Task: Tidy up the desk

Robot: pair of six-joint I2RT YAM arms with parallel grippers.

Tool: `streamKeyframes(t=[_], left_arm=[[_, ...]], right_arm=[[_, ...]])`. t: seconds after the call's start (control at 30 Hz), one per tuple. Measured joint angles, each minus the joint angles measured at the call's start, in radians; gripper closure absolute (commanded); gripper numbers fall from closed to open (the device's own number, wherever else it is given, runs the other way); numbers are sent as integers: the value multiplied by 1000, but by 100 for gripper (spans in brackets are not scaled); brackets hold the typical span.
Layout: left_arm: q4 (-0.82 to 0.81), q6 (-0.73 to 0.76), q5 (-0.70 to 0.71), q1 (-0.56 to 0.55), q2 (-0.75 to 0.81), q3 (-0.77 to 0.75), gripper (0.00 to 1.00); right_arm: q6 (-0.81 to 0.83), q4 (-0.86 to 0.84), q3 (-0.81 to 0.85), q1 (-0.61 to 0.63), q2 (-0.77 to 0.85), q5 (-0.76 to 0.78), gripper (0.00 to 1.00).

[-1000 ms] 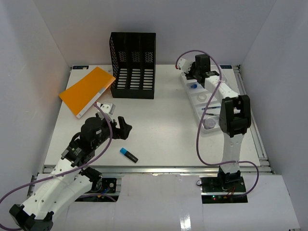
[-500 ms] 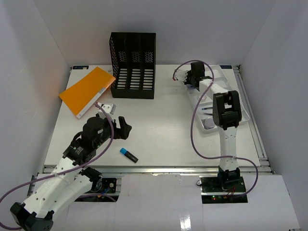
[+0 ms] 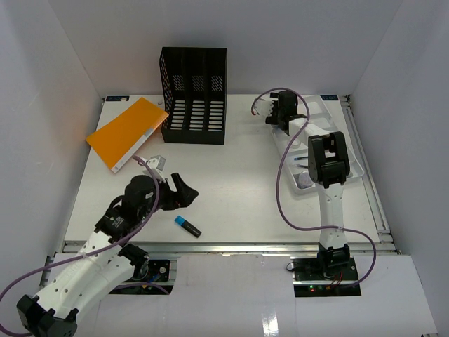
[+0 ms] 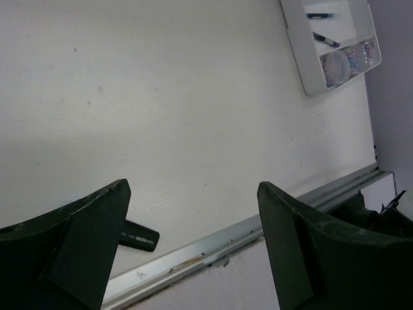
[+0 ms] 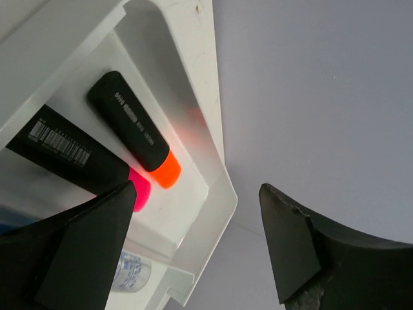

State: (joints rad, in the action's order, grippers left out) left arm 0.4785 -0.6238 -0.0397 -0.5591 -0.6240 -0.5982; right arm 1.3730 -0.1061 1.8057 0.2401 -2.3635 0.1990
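Here the worktop [image 3: 231, 182] lies white and flat under both arms, with a metal rail [image 3: 231, 246] along its near edge.

The left gripper [image 3: 184, 195] hangs over the near-left part of the worktop, its fingers spread wide with nothing between them. From the left wrist, the gripper [image 4: 192, 187] looks down on bare worktop [image 4: 193, 97], and the rail [image 4: 213, 242] runs just beyond the fingers. A dark marker [image 4: 137, 236] lies flat beside the left finger, close to the rail. From above, this marker [image 3: 187, 225] shows a blue cap and sits just beside the gripper, on its near side.

The right gripper [image 3: 275, 112] is reached out to the far right of the worktop, over the far end of a white compartmented tray [image 3: 354, 165]. Its fingers are also spread, holding nothing. The right wrist view shows the gripper [image 5: 197, 187] above the tray's end compartment [image 5: 213, 129], where an orange highlighter [image 5: 139, 132] and a pink highlighter [image 5: 71, 158] lie side by side, touching.

An orange folder [image 3: 126, 132] rests at the far left of the worktop. A black file rack [image 3: 194, 95] stands upright near it, at the far edge. The two grippers are well apart.
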Motion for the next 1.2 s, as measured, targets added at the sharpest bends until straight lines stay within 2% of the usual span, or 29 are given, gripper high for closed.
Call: streamKeyframes(t=[0.13,0.23,0.27,0.33,0.4,0.53,0.67,0.83,1.2], left_arm=[[61,-171,-3,0,4,17,34],[136,-297,25,0,6,16,36],[162,-333,35,0,4,15,32],[237,-396,57,0,-29,-5,23],[294,-442,71,0,-93,-25,19],[366,-481,76,1,-243,-39,13],[409,-492,76,1,-340,-46,12],[402,-493,65,1,-402,-50,15],[291,-498,50,1,-599,-50,28]], right_arm=[[-58,5,-75,-4,70,-21,17],[-174,88,-162,-7,196,-98,17],[-214,129,-190,-8,246,-135,18],[-317,233,-238,-13,372,-288,21],[-409,329,-294,-15,516,-467,23],[-573,406,-418,-3,748,-779,24],[-701,396,-607,32,868,-964,23],[-777,423,-758,41,885,-1038,23],[-817,380,-840,29,1012,-1095,21]])
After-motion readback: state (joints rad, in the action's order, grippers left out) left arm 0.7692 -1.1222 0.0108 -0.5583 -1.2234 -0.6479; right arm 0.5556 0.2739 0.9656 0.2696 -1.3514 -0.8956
